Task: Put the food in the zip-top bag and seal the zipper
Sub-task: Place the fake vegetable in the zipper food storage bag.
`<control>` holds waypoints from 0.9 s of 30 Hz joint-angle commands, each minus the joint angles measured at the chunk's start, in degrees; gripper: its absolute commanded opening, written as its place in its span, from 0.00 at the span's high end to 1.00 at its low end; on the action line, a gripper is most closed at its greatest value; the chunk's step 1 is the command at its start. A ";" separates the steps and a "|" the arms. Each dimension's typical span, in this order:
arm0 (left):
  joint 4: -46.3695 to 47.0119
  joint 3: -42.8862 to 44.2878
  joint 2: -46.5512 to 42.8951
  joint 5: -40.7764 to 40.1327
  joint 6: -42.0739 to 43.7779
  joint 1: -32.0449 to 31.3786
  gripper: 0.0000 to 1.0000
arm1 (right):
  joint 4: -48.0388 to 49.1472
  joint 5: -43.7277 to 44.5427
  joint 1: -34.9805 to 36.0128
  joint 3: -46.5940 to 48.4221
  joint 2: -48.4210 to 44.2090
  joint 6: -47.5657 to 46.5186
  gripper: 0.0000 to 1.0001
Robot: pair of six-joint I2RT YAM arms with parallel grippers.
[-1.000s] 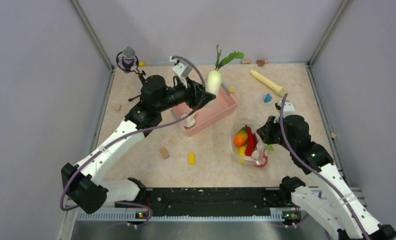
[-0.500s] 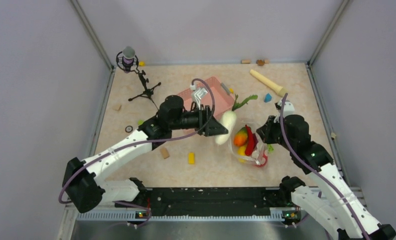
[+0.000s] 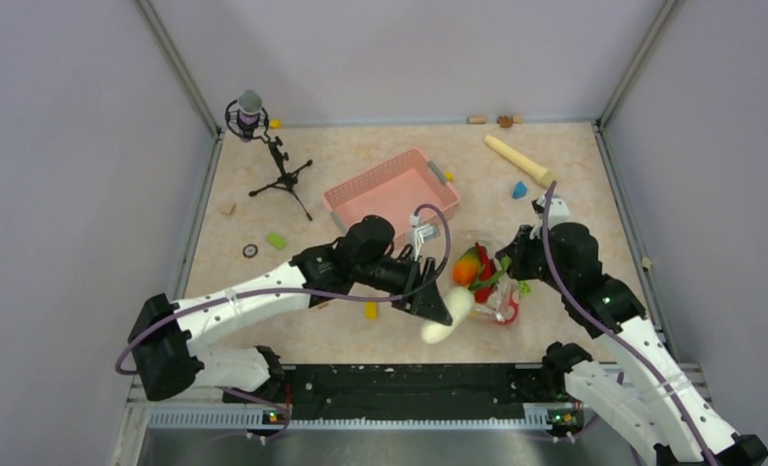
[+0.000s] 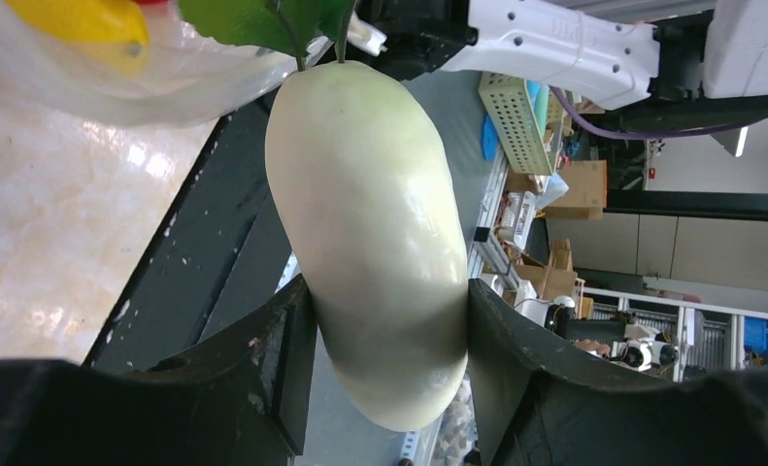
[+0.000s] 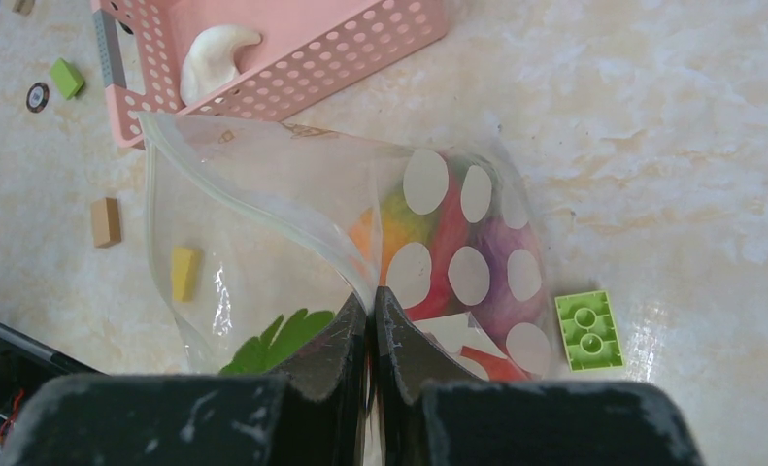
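My left gripper [image 3: 440, 305] is shut on a white radish [image 3: 447, 317], which fills the space between the jaws in the left wrist view [image 4: 370, 223]. The radish's green leaves [image 3: 493, 278] reach into the mouth of the clear dotted zip-top bag [image 3: 501, 301]. My right gripper [image 5: 371, 306] is shut on the bag's mouth edge [image 5: 263, 209] and holds it up and open. Inside the bag lie an orange-green mango [image 3: 467, 265], a red chili [image 3: 484, 262], a yellow fruit [image 4: 88, 19] and a purple onion [image 5: 506, 291].
The pink basket [image 3: 346, 199] stands behind the bag with one white piece [image 5: 215, 53] in it. A microphone tripod [image 3: 281, 178], a wooden roller [image 3: 520, 160], a blue block [image 3: 520, 189], a yellow block [image 3: 371, 310] and a lime brick [image 5: 585, 330] lie around.
My left arm has carried the radish from above the basket down and to the near right, up to the bag's mouth. The right arm and the bag have stayed put.
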 commanded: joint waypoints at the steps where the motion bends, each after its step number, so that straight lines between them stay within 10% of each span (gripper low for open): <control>1: -4.67 2.72 -1.05 -0.76 0.87 -0.52 1.00 | 2.90 -0.57 -0.13 -0.08 -0.61 -0.06 0.95; 16: -23.56 24.43 16.93 -13.21 3.15 0.74 1.00 | 3.68 -5.07 -0.15 -0.43 -0.88 -0.82 0.95; 27: -11.83 21.57 17.21 -34.95 -5.83 0.82 1.00 | 5.03 -9.61 -0.12 -1.01 -0.80 -1.25 0.95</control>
